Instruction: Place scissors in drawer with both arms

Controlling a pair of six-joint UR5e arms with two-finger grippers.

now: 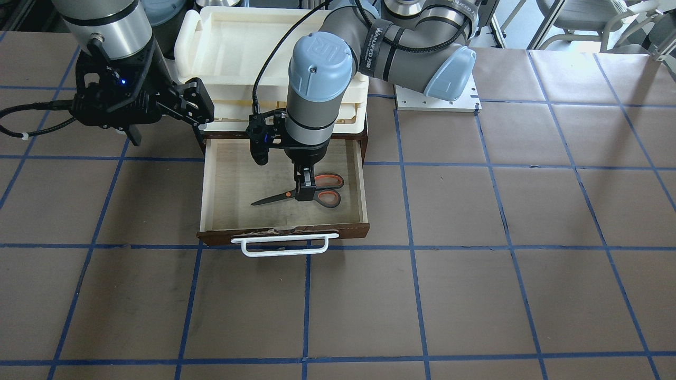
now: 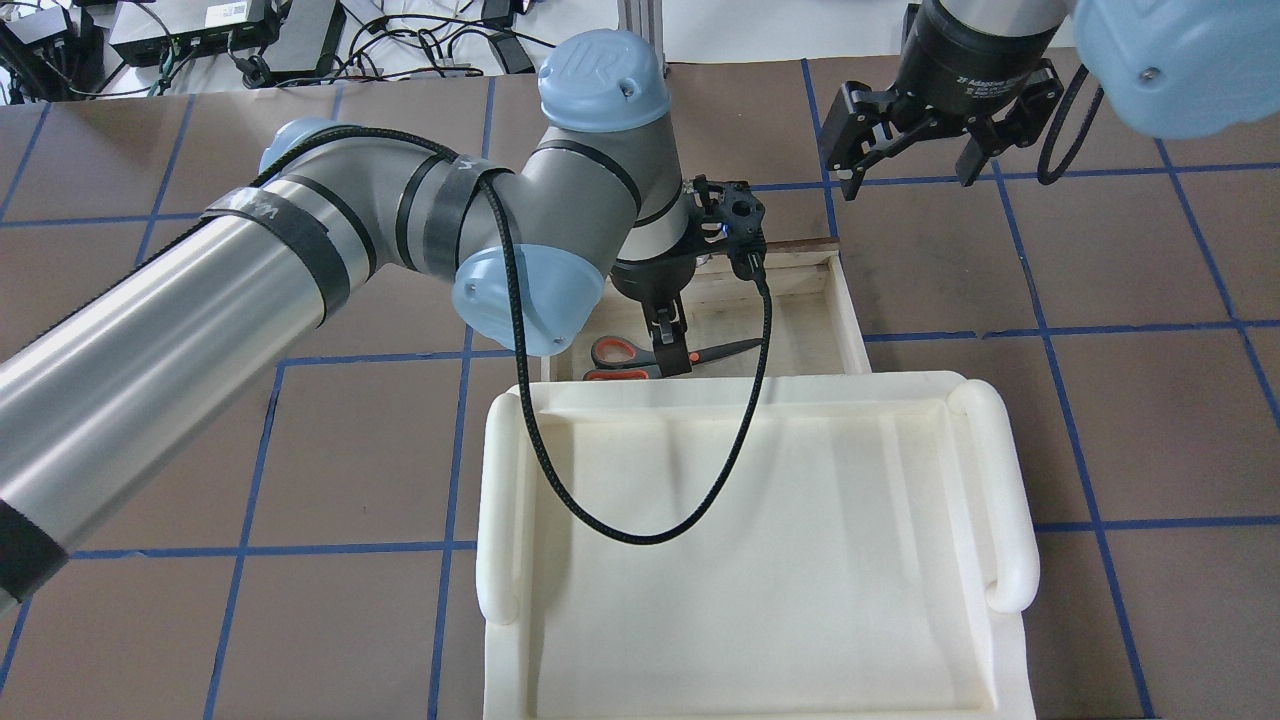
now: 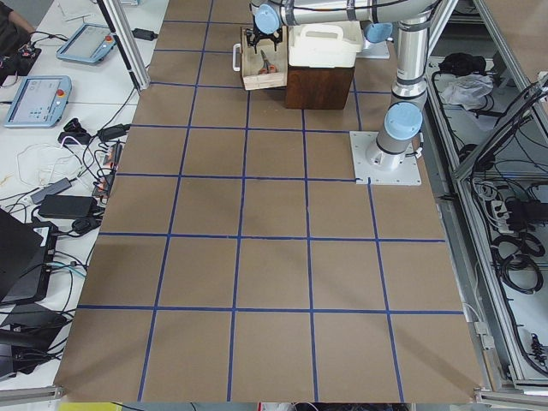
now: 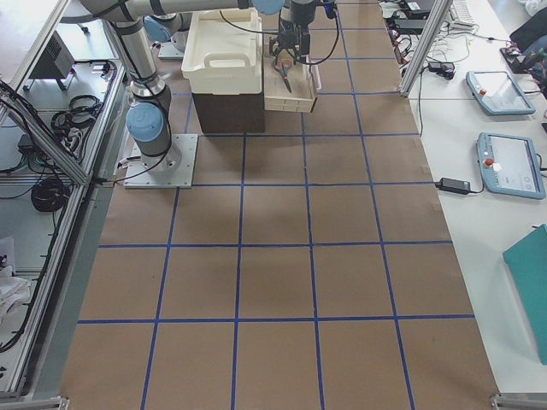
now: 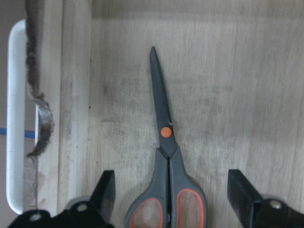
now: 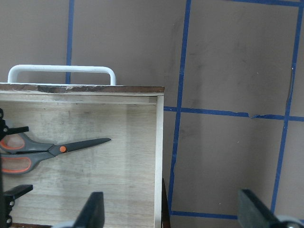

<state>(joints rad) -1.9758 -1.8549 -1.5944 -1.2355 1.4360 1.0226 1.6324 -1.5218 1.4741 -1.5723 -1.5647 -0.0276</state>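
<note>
The scissors lie flat on the pale floor of the open drawer, with their blades roughly parallel to the white bar handle. My left gripper reaches down into the drawer. In the left wrist view its fingers stand apart on either side of the scissors' handles without touching them, so this gripper is open. My right gripper is open and empty. It hovers high beside the drawer's side wall, and its wrist view shows the scissors inside.
A cream foam tray sits on top of the dark brown cabinet, behind the pulled-out drawer. The left arm's black cable hangs over the tray. The left arm's base plate is beside the cabinet. Brown table with blue grid lines lies all around.
</note>
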